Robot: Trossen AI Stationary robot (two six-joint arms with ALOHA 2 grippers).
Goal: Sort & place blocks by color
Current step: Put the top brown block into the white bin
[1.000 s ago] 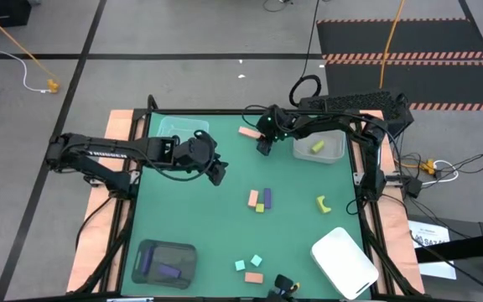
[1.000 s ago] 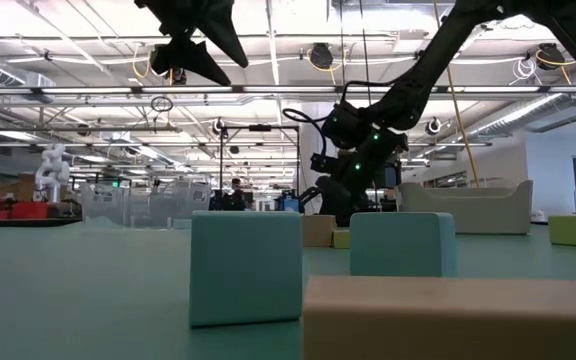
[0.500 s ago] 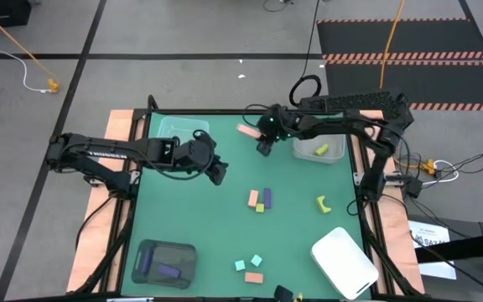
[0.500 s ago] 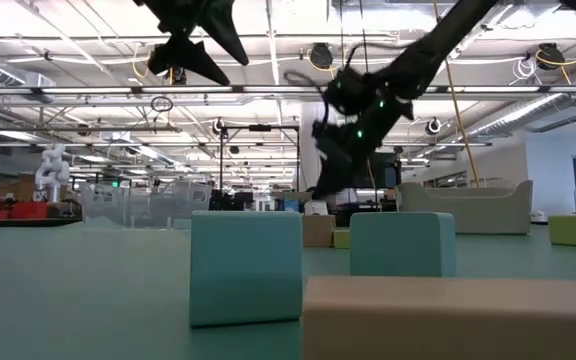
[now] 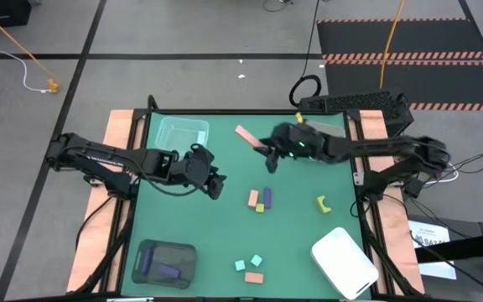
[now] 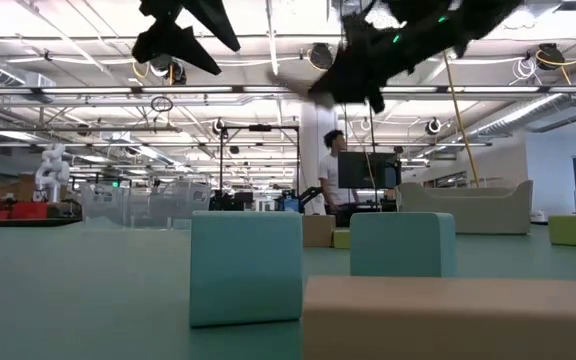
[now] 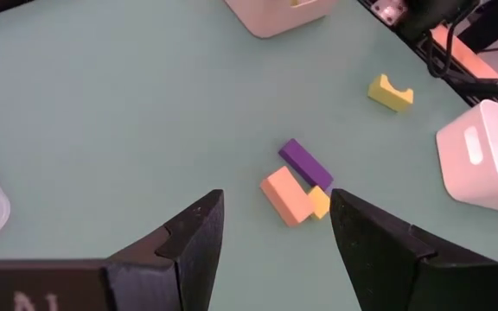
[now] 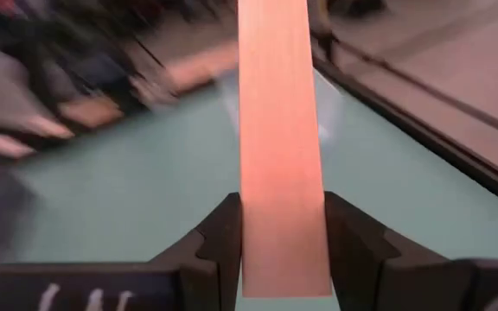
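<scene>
salmon bar (image 5: 246, 136) is off the counter (image 5: 225, 210) now: a second ago my right fingers (image 8: 223, 242) were down at it by the far white tray, and since then they've clamped it and lifted it, so it's bound for a tray. right arm reaches across the far side; left gripper (image 5: 215, 186) hovers left of centre, fingers apart, holding nothing.

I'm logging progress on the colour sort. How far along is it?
Partly done. Purple blocks already lie in the dark tray. In hand: the right gripper holds a salmon-pink bar lifted above the table, while the left gripper hangs open, empty. Left: the pink, purple and yellow cluster, the curved yellow-green piece, and the teal and pink blocks at the near edge.
</scene>
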